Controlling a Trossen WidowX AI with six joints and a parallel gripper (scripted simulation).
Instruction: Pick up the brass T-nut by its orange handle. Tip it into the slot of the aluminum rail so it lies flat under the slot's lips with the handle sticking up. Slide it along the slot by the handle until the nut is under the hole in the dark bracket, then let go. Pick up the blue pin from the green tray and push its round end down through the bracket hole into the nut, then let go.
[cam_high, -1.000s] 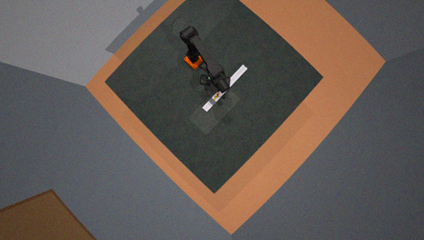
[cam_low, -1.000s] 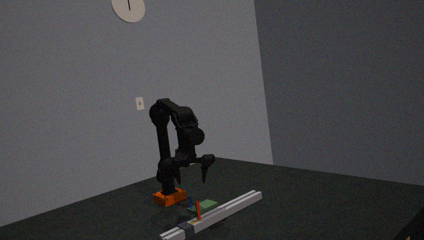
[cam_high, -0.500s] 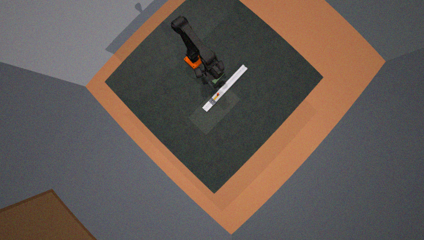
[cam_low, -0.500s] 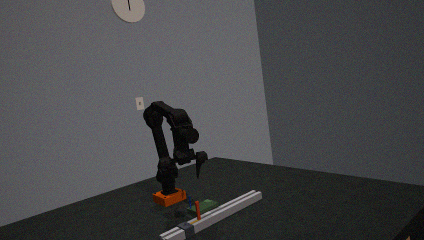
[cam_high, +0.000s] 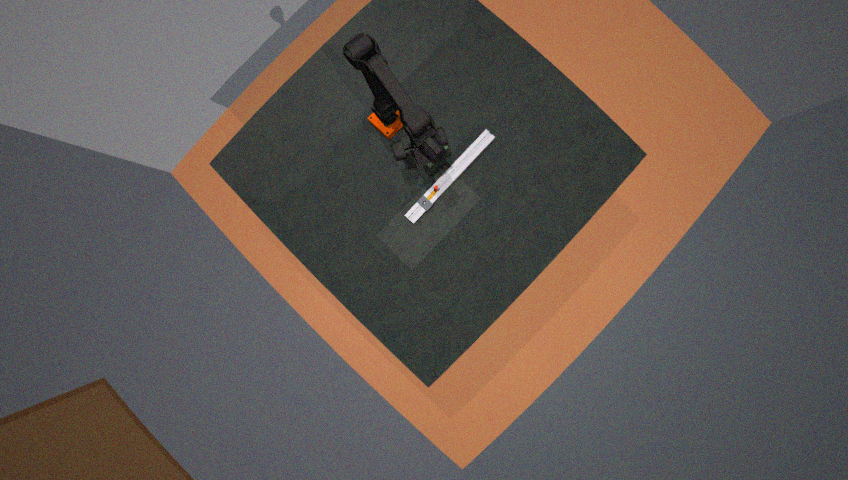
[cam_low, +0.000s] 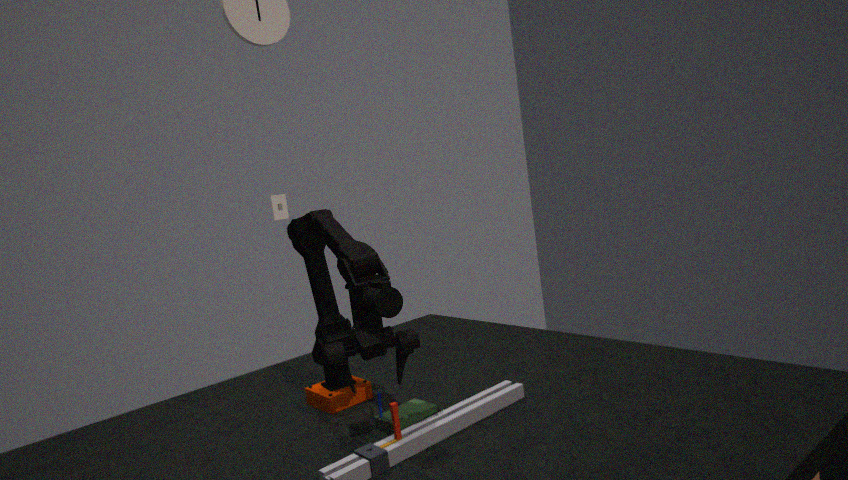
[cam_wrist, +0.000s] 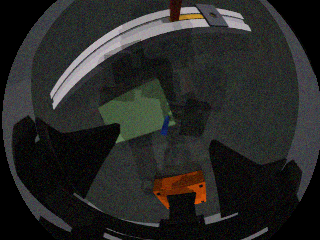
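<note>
The aluminum rail (cam_high: 464, 162) (cam_low: 464, 418) (cam_wrist: 107, 52) lies on the dark mat. The brass T-nut (cam_high: 432, 195) (cam_low: 389, 444) (cam_wrist: 191, 17) lies in its slot; its orange handle (cam_high: 436, 188) (cam_low: 395, 421) (cam_wrist: 175, 10) sticks up. The brass reaches the edge of the dark bracket (cam_high: 424, 203) (cam_low: 376, 456) (cam_wrist: 210, 16); whether it extends under the hole is hidden. The blue pin (cam_low: 379, 405) (cam_wrist: 165, 125) stands at a corner of the green tray (cam_low: 416, 409) (cam_wrist: 132, 117). My gripper (cam_wrist: 166, 135) is open and empty, above the tray and pin, its fingers on either side of the pin in the wrist view.
The orange arm base (cam_high: 383, 124) (cam_low: 339, 397) (cam_wrist: 180, 185) stands close behind the tray. The rail runs along the tray's other side, with the upright handle and bracket toward one end. The dark mat (cam_high: 505, 255) has a wooden border (cam_high: 702, 107) around it.
</note>
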